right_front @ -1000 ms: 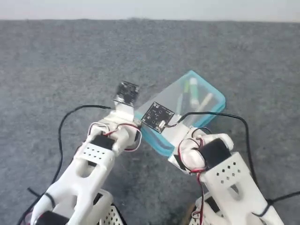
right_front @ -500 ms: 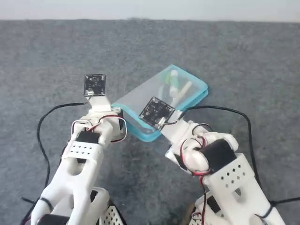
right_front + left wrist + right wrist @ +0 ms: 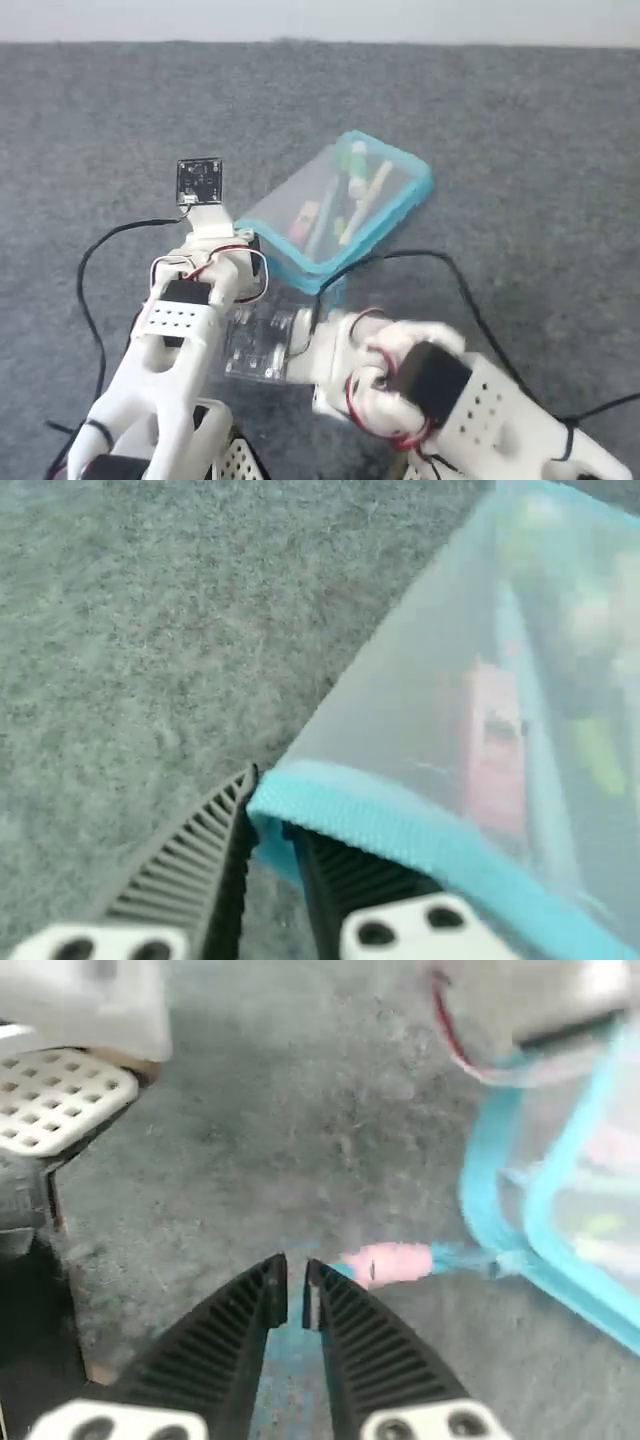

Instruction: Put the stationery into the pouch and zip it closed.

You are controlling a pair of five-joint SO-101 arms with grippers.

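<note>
The clear pouch [image 3: 340, 210] with blue trim lies on the grey carpet with pens and other stationery [image 3: 350, 195] inside. My left gripper [image 3: 270, 825] is shut on the blue edge at the pouch's near corner [image 3: 330, 805]. A red item [image 3: 495, 740] shows through the pouch wall. My right gripper [image 3: 295, 1278] hangs low over the carpet with its fingers shut and something blue visible between the tips. The pink zipper pull [image 3: 390, 1260] lies just past those tips, joined to the pouch's blue trim [image 3: 480, 1200]. The right arm [image 3: 400, 380] appears blurred at the near side.
The left arm [image 3: 185, 310] stretches from the near left up to the pouch. Its white perforated base [image 3: 60, 1090] lies close to my right gripper. Black cables [image 3: 110, 270] loop beside both arms. Open carpet [image 3: 520, 130] spreads behind and to the right.
The right arm has drawn back from over the pouch toward the near edge. The pouch slid left and turned, uncovering its contents. The left arm swung left, then held still.
</note>
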